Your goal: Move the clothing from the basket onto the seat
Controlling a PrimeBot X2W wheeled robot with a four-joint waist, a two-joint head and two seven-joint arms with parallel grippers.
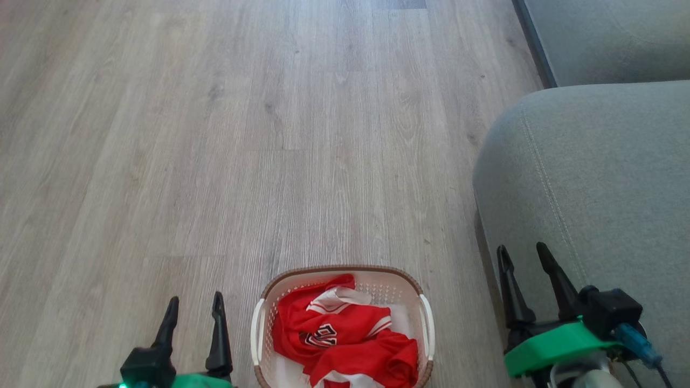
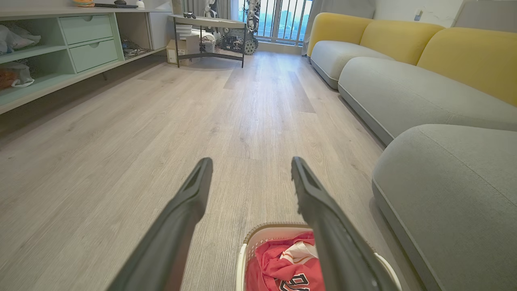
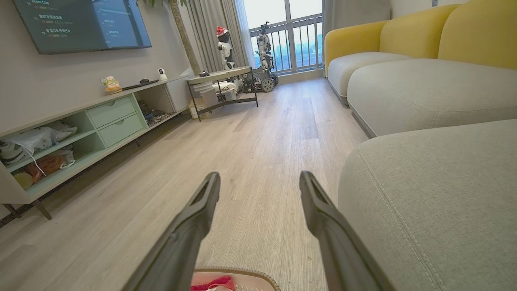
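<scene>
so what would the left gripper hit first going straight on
Probably the bare floor some way ahead; the left gripper points over open boards. The basket sits below and right of that line, the seat further right. Depth is unclear.

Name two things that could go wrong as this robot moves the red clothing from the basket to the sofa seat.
1. The red garments lie tangled in one heap in the laundry basket. Pinching one may drag another over the rim onto the wooden floor.
2. The right gripper hangs open close by the rounded edge of the sofa seat, so a swing towards the basket might brush the cushion.
</scene>
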